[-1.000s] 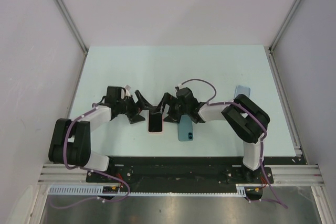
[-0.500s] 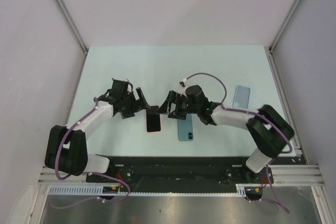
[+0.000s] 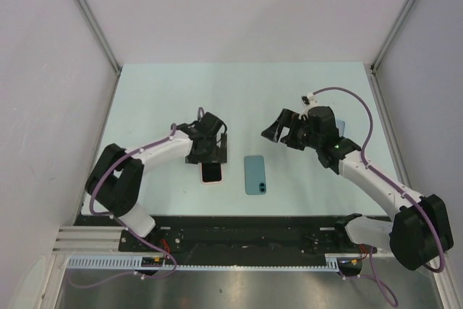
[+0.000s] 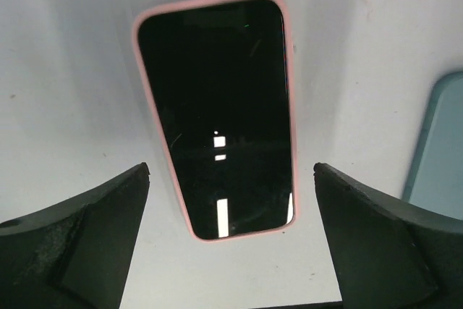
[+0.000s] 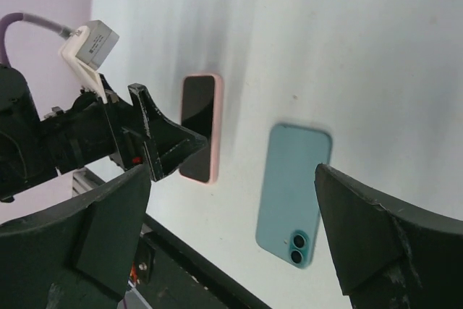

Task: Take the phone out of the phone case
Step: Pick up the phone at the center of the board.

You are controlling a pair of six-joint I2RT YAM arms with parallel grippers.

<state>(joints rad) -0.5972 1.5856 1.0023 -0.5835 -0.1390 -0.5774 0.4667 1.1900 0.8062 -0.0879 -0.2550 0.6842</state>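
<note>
Phone [image 4: 217,117], screen up inside its pink phone case [image 4: 168,150], lies flat on the table [image 3: 181,92] directly under the left jaws, which hang spread wide and empty, one finger off each long edge at its near end. Long axis runs straight ahead from the jaws. Left arm is plainly the nearer one; right jaws, also wide apart and holding nothing, hover well off to the side. Just outside the left jaws' right finger lies a teal phone [image 3: 255,174], back up, near the case, so that flank looks tight. Bare table opens on the other flank and ahead.
</note>
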